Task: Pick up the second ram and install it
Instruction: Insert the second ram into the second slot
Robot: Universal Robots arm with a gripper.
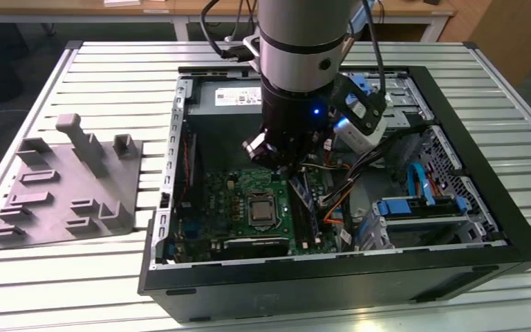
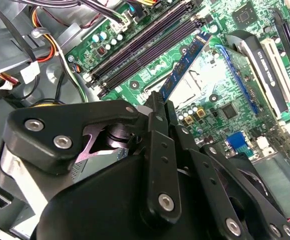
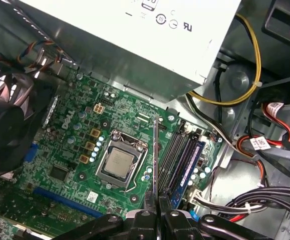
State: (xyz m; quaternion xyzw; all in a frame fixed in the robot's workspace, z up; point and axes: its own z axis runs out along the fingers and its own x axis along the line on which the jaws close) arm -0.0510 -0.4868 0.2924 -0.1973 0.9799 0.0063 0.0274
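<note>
I have the arm reaching down into the open computer case (image 1: 487, 228) near the middle of the exterior view, with the gripper (image 1: 279, 160) hanging over the green motherboard (image 1: 238, 207). In the second wrist view the gripper (image 2: 161, 107) has its two black fingers (image 2: 155, 125) pinched together on the near end of the second ram (image 2: 185, 62), a thin blue-green stick that runs away toward the upper right of that frame, edge-on and tilted over the board. The first wrist view gives me the same grasp from the other side: the gripper (image 3: 157, 207) at the bottom centre clamps the second ram (image 3: 155, 160), which shows there as a thin dark blade rising up the middle of the frame. Just beside it, toward the right of that frame, lie the long black memory slots (image 3: 177, 152), and one of them already carries a seated blue memory stick (image 3: 190, 167). I cannot tell whether the held stick touches a slot. The CPU socket (image 3: 118, 164) sits left of the blade, and the white power supply (image 3: 134, 35) fills the upper part. In the exterior view's left, the grey holder tray (image 1: 67, 183) sits on the slatted table (image 1: 108, 76), close beside the case.
</note>
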